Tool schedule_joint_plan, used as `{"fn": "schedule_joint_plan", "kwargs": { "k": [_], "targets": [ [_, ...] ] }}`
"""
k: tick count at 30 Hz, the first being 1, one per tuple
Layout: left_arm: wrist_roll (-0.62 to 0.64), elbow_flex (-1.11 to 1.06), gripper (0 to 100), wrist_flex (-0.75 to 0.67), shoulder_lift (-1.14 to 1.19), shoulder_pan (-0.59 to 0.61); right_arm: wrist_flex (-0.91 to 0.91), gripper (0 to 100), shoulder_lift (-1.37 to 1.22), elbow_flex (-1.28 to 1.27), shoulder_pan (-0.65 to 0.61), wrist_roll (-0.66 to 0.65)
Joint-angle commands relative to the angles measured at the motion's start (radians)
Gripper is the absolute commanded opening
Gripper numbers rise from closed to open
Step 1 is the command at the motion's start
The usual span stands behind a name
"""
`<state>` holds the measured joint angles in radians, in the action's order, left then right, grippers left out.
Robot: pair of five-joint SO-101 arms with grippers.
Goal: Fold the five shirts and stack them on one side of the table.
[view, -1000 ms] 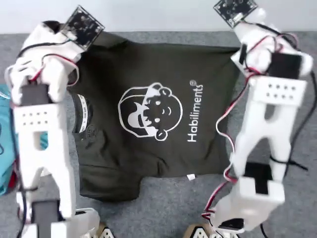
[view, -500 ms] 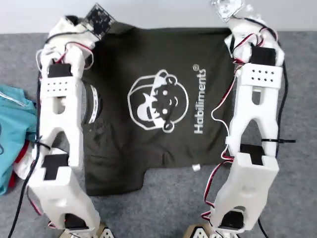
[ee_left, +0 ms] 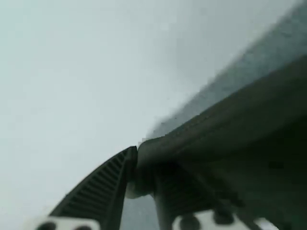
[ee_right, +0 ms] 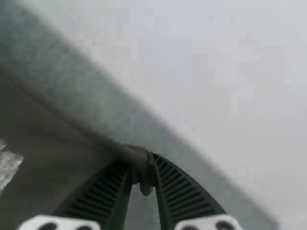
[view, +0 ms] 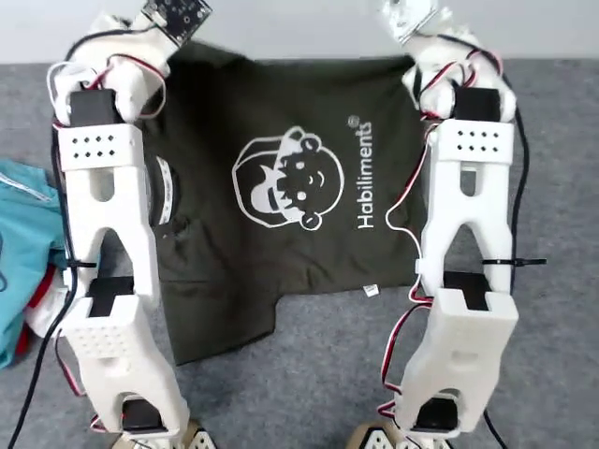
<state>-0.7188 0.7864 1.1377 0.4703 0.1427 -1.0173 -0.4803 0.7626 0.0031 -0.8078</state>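
Dark green shirt (view: 281, 271) is spread print-up, far side held up, across the middle of the grey table (view: 328, 374). Left gripper (ee_left: 139, 163) and right gripper (ee_right: 143, 172) are each pinched on its far edge, at the table's back. Crumpled teal shirt (view: 23, 234) sits at the table's left edge.

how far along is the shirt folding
Done: nothing looks folded or stacked yet. In hand: the left gripper and right gripper each pinch the far edge of the dark shirt, which is spread out with its far side held up off the table. Left: folding it, plus the teal shirt bunched alongside.
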Motion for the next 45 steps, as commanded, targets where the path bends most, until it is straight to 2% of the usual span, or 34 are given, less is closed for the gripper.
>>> {"fn": "schedule_joint_plan", "kwargs": {
  "k": [1, 6, 11, 21, 25, 32, 40, 45],
  "targets": [
    [-0.002, 0.082, 1, 0.31, -0.014, -0.012, -0.182, 1.0, 0.018, 0.009, -0.005, -0.008],
    [-0.002, 0.088, 1, 0.615, -0.005, -0.028, -0.381, 1.0, 0.013, 0.009, -0.005, -0.002],
    [0.002, -0.05, 0, 0.617, -0.037, -0.029, -0.51, 1.0, 0.012, 0.009, -0.005, -0.002],
    [-0.003, -0.659, 0, 0.617, -0.281, -0.095, -0.737, 1.0, -0.062, 0.009, -0.004, -0.002],
    [-0.003, -0.834, 0, 0.617, -0.362, -0.101, -0.776, 1.0, -0.094, 0.009, 0.01, 0.0],
    [-0.003, -1.009, 0, 0.617, -0.459, -0.101, -0.779, 1.0, -0.107, 0.003, 0.041, -0.005],
    [-0.044, -1.104, 0, 0.615, -0.479, -0.095, -0.776, 1.0, -0.035, -0.239, 0.058, -0.057],
    [-0.044, -1.139, 0, 0.617, -0.479, -0.097, -0.776, 1.0, -0.002, -0.282, 0.062, -0.057]
  ]
}}
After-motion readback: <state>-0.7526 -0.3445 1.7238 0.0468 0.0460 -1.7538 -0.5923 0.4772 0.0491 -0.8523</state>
